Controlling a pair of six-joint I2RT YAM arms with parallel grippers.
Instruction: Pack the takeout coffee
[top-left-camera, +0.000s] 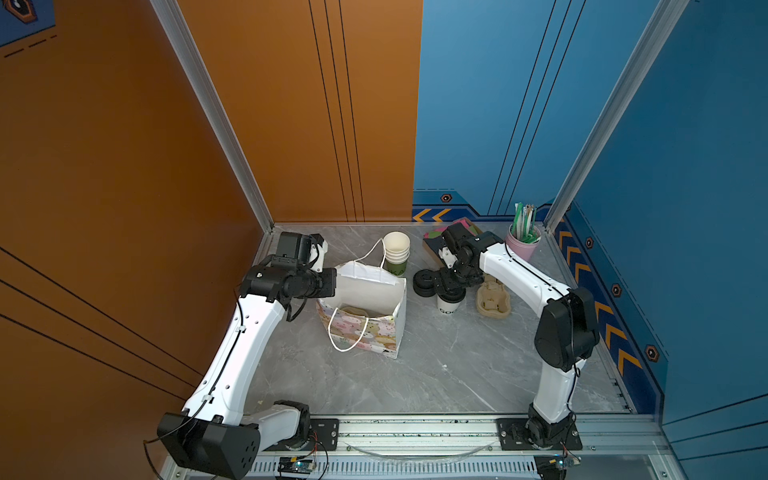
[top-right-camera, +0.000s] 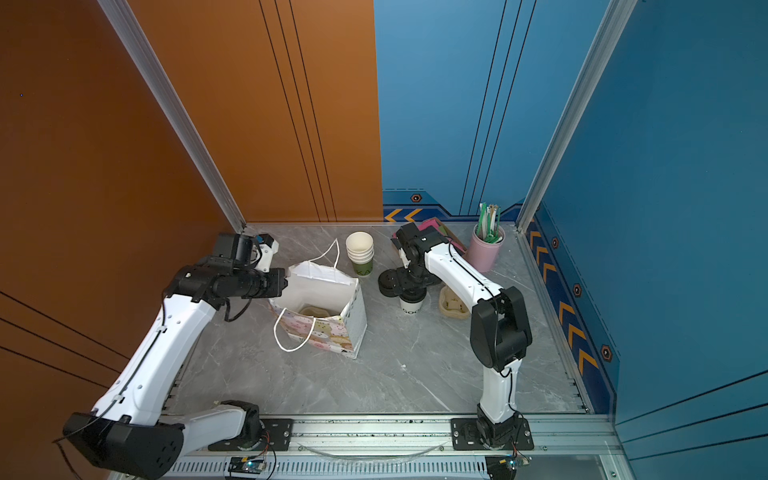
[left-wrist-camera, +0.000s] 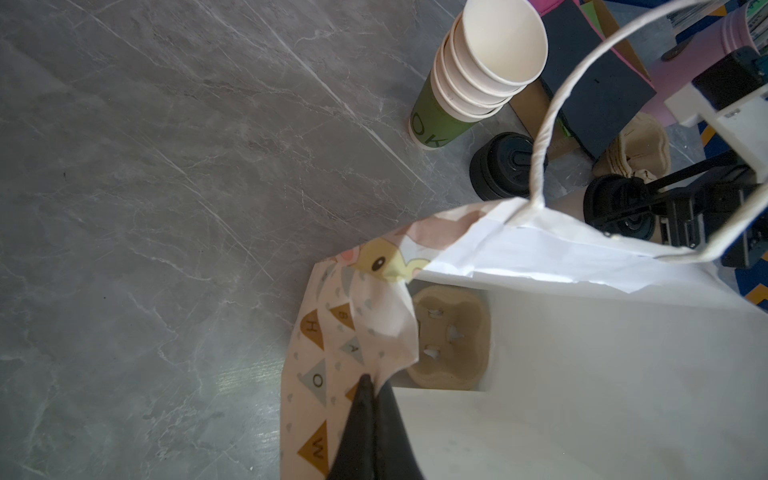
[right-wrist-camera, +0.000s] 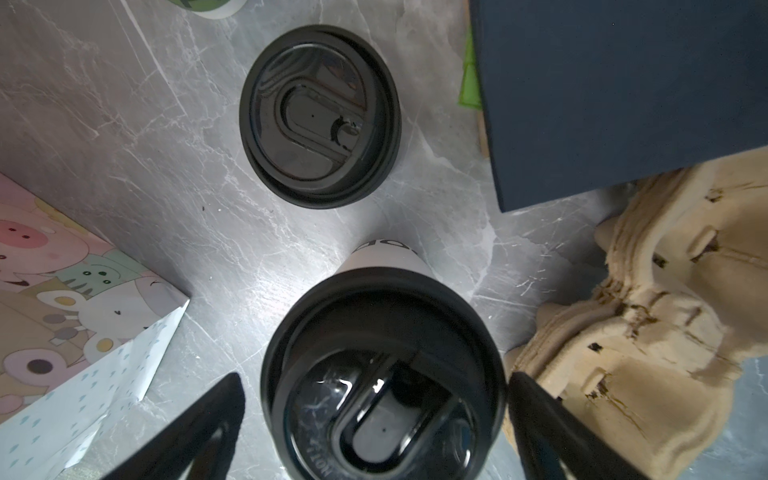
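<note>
Well, my left jaws clamp the bag (top-left-camera: 365, 336) by its edge and my right jaws gape around the takeout coffee (right-wrist-camera: 382, 395); a skewed squeeze could topple it.

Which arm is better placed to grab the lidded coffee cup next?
Right: the right tool, open, straddles the takeout coffee, a finger on each side. The left tool is shut on the paper bag's edge.

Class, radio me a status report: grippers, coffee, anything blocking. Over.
Left gripper shut on paper bag rim. Right gripper open, straddling upright takeout coffee, not gripping. Black lids beside coffee, toward bag.
</note>
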